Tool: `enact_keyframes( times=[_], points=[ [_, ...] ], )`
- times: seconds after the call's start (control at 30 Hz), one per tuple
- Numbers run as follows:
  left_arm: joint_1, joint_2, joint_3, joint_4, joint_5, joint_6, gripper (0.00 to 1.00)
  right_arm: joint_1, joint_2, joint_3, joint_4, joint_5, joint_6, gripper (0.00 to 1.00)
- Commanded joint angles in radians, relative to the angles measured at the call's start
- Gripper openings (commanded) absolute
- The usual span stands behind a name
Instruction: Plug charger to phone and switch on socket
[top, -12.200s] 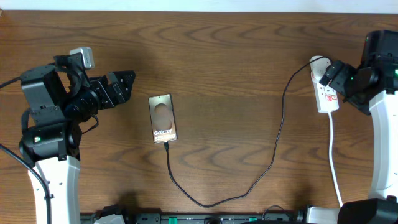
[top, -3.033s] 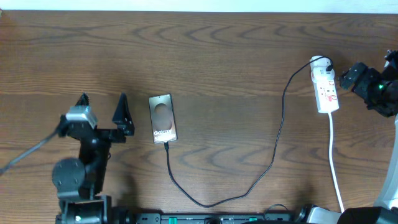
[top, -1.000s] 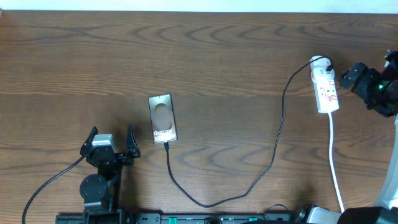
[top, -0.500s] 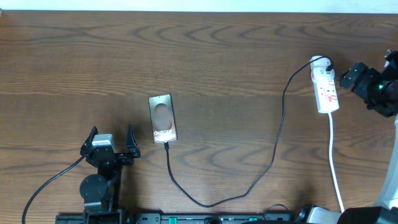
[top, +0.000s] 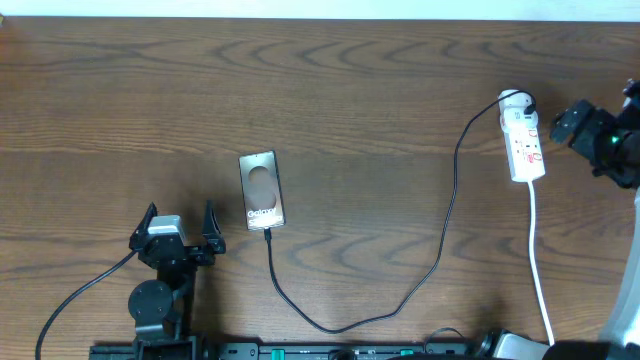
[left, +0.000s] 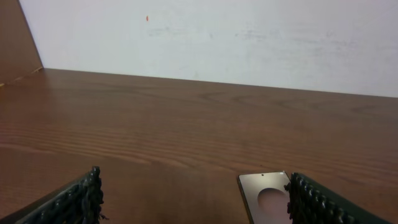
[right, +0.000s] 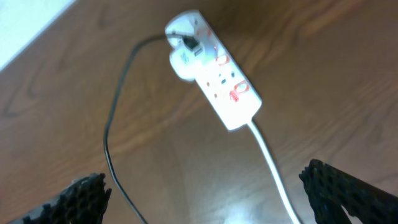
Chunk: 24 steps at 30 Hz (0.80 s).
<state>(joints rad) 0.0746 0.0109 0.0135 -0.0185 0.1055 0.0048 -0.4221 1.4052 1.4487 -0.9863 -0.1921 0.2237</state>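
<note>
From overhead, I see the phone (top: 261, 190) lying flat on the table (top: 350, 90). The charger (top: 445, 240) runs from its near edge in a long loop to the socket (top: 524, 140) far to the right. Its tip touches the phone, but I cannot tell whether it is fully seated. My left gripper (top: 179, 214) is held well above the table, to the left and front of the phone, jaws wide and holding nothing.

In the left wrist view, a corner of the phone (left: 264, 196) shows next to one finger. If I swing in carelessly, I may shunt the phone and drag the tip loose.

In the right wrist view, the right gripper (right: 211, 190) hangs above the socket (right: 214, 68), jaws spread wide and empty. The strip looks light. An off-centre press could skid it, tug the white cord (right: 273, 168) or the charger (right: 115, 124), or miss the switch. I cannot tell whether the switch is on.
</note>
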Motion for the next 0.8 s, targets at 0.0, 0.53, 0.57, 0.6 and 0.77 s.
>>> enact_keyframes(
  times=[0.0,0.53,0.57,0.6,0.77],
  points=[
    [-0.006,-0.007,-0.010,-0.045,0.013,0.018,0.91,0.014,-0.103,-0.059,0.106,-0.002,0.000,0.99],
    [-0.006,-0.007,-0.010,-0.045,0.013,0.018,0.91,0.306,-0.731,-1.012,1.161,0.003,-0.266,0.99],
    [-0.006,-0.007,-0.010,-0.045,0.013,0.018,0.91,0.306,-0.766,-1.060,1.197,0.003,-0.266,0.99],
    [-0.006,-0.007,-0.010,-0.045,0.013,0.018,0.91,0.306,-0.799,-1.105,1.229,0.003,-0.266,0.99],
    [-0.006,-0.007,-0.010,-0.045,0.013,0.018,0.91,0.306,-0.962,-1.292,1.300,0.003,-0.266,0.99]
  ],
)
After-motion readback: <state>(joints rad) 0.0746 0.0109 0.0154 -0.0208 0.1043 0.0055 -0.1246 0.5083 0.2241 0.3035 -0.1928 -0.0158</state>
